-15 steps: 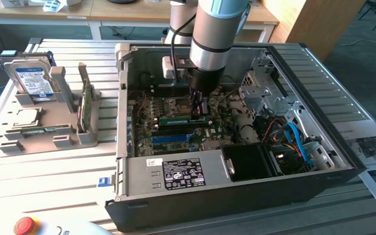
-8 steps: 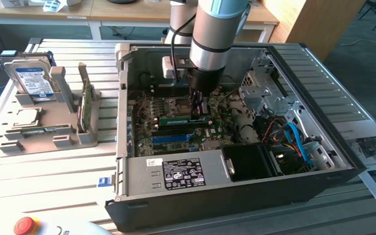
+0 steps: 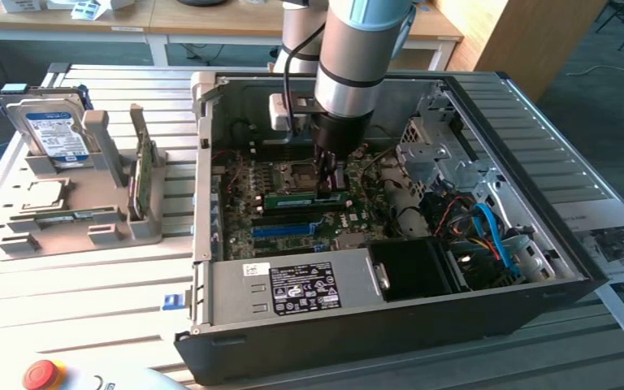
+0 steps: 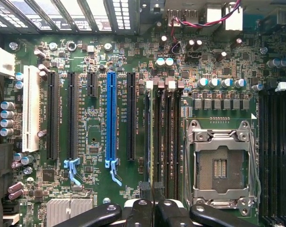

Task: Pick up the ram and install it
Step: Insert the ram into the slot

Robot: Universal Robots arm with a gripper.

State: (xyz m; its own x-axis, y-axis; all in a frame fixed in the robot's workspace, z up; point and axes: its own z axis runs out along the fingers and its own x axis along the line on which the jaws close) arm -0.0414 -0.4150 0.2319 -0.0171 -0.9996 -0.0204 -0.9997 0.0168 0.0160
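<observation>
Arm (image 3: 361, 41) hangs straight down into the open PC case (image 3: 399, 333), wrist vertical. Gripper (image 3: 331, 172) sits low over the motherboard (image 3: 236, 203) — fingers (image 4: 139, 213) pinched closed on the ram (image 3: 303, 197), gripping its top edge. Ram is level and lined up along the memory slots (image 4: 169, 137), just beside the CPU socket (image 4: 220, 163) on its near side — can't tell whether it's seated.

You are working in a robotics lab: an opened computer case (image 3: 399, 325) is lying on a slatted surface (image 3: 74, 284), with desks (image 3: 182, 24) standing far behind.
</observation>
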